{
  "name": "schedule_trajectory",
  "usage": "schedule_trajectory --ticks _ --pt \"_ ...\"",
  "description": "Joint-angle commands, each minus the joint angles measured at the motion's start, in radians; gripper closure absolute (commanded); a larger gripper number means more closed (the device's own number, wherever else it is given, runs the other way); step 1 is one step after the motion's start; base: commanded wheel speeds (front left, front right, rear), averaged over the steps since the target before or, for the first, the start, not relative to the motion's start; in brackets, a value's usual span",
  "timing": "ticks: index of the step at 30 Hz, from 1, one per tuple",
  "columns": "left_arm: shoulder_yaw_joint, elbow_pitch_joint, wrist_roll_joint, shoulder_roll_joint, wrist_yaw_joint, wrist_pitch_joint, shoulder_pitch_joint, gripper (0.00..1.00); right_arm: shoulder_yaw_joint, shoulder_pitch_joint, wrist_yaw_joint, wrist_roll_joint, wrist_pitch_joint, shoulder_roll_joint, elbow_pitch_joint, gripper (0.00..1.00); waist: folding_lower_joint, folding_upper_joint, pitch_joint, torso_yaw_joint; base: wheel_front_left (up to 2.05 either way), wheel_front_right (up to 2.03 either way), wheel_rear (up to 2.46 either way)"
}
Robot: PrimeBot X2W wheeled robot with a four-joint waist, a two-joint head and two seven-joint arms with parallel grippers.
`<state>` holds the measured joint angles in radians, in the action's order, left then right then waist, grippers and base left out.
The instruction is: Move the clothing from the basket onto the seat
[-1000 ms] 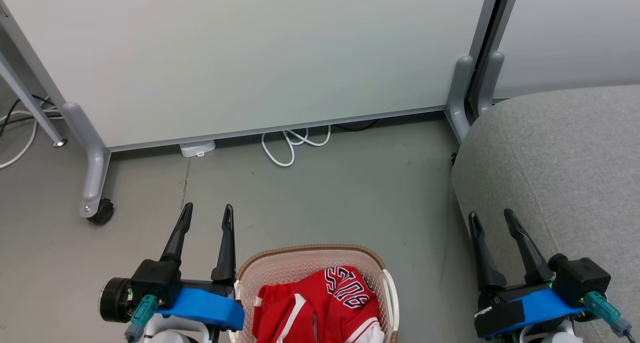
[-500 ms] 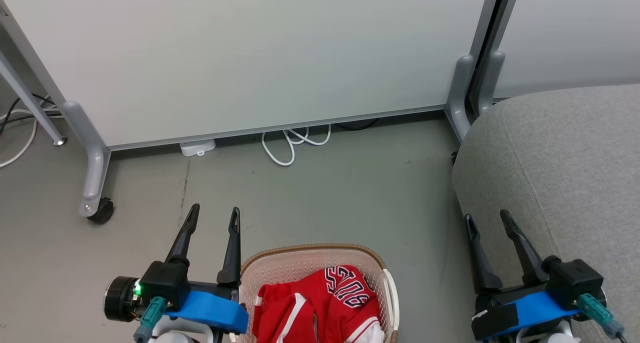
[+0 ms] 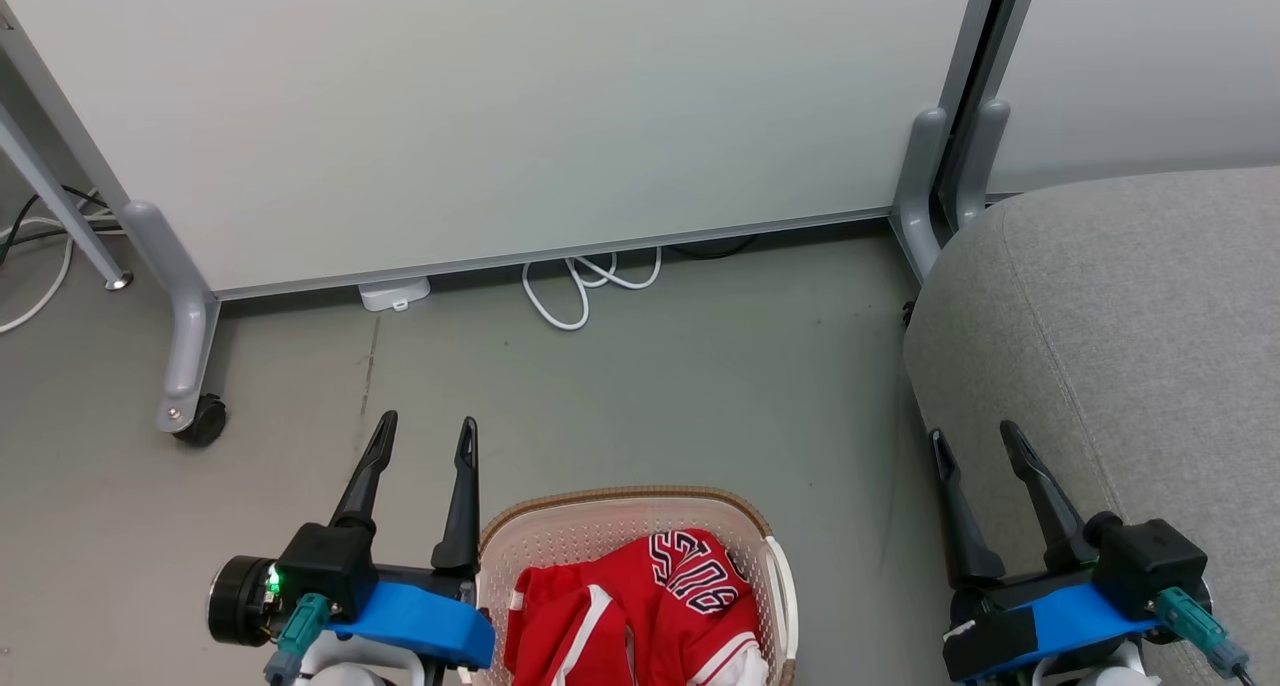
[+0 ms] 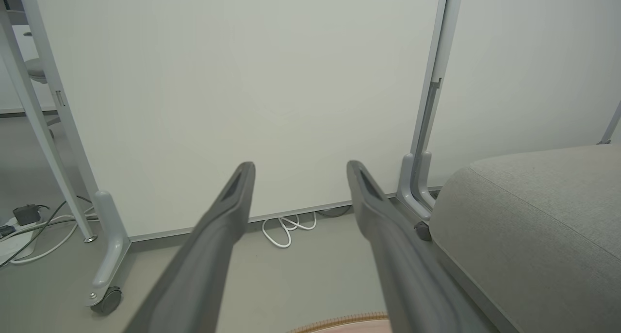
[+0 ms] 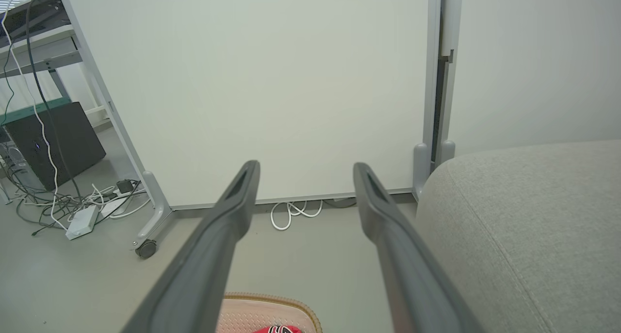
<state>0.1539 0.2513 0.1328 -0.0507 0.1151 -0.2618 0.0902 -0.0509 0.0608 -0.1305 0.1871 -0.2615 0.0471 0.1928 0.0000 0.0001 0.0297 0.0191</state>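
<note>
My left claw point(image 3: 428, 421) hovers just left of the basket point(image 3: 620, 494). Its two dark fingers are spread well apart and grip nothing, and their tips point past the basket's far rim, over the bare floor point(image 3: 700, 386). My right claw point(image 3: 972, 431) hangs well to the right of the basket, its fingers parted about as wide and just as empty.

The clothing point(image 3: 640, 606) lies inside the basket, a bunched red heap with white stripe trim. The piece with black-and-white outlined lettering is on top, toward the basket's right wall. Neither claw touches the cloth or the basket. The basket's near end is cut off by the bottom edge of the head view.

The seat point(image 3: 1120, 316), a broad light-grey upholstered block with a seam across its top, stands to the right of the basket, with a strip of floor between them. My right claw is over the seat's edge on the basket side.

Beyond the basket a pale partition panel point(image 3: 500, 116) stands on grey legs, and a white cable point(image 3: 585, 291) lies looped on the floor at its foot. Beyond and to the left of the basket, one leg ends in a black caster point(image 3: 205, 424).

In my right wrist view, the basket's brown rim and a scrap of red show low down between my fingers.
</note>
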Motion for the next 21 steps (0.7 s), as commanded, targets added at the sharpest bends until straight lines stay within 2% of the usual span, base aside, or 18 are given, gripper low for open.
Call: schedule_trajectory --ticks 1,7,13,21 --pt "0.001 0.003 0.003 0.001 0.005 -0.005 0.016 0.00 0.000 -0.006 0.000 0.005 -0.006 0.006 0.001 0.00 0.0000 -0.0001 0.002 0.000 0.00 0.00 0.00" --pt "0.024 0.051 -0.013 0.001 0.009 -0.005 0.059 0.00 -0.008 0.015 0.000 0.006 -0.006 0.006 -0.001 0.00 0.0000 -0.0001 0.026 -0.010 0.00 0.00 0.00" --pt "0.063 0.165 -0.022 -0.013 0.017 -0.004 0.142 0.00 -0.017 0.043 0.000 0.009 -0.005 0.006 -0.007 0.00 0.0000 -0.0001 0.078 -0.040 0.00 0.00 0.00" --pt "0.173 0.325 0.024 -0.048 0.016 -0.004 0.270 0.00 -0.018 0.098 0.000 0.016 -0.005 0.005 -0.017 0.00 0.0000 -0.0001 0.192 -0.097 0.00 0.00 0.00"
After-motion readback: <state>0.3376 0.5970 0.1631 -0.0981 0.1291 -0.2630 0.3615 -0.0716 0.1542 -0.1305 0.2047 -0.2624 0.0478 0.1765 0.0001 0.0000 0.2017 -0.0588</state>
